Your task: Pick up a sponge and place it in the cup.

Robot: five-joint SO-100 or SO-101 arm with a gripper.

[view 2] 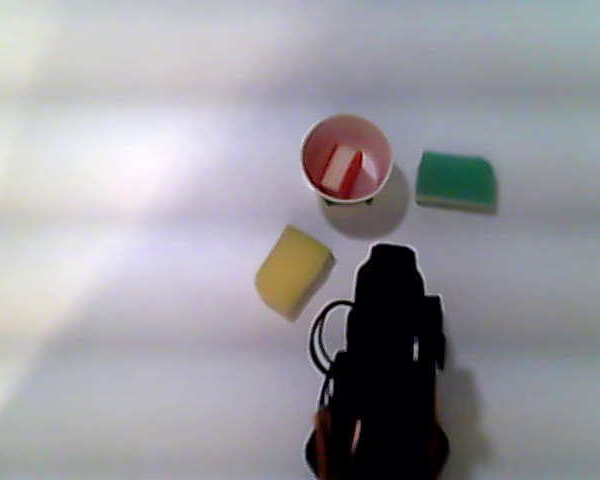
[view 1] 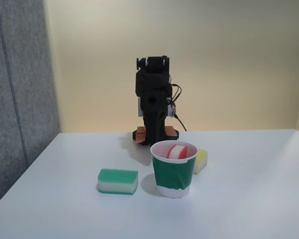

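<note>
The red-and-white sponge [view 1: 177, 152] stands on edge inside the cup [view 1: 173, 177], which is white paper with a dark green band. From above, the sponge [view 2: 342, 168] leans within the cup's rim [view 2: 308, 150]. The black arm [view 1: 153, 99] is folded up over its base behind the cup, well apart from it. In the other view the arm [view 2: 388, 330] lies below the cup. Its gripper is tucked into the dark mass, and I cannot make out the fingers. Nothing is seen held.
A green-topped white sponge [view 1: 118, 180] lies left of the cup in the fixed view. A pale yellow sponge [view 1: 200, 160] sits just behind the cup's right side. The white table [view 1: 249, 199] runs wide to both sides; a grey panel [view 1: 15, 99] stands at the left.
</note>
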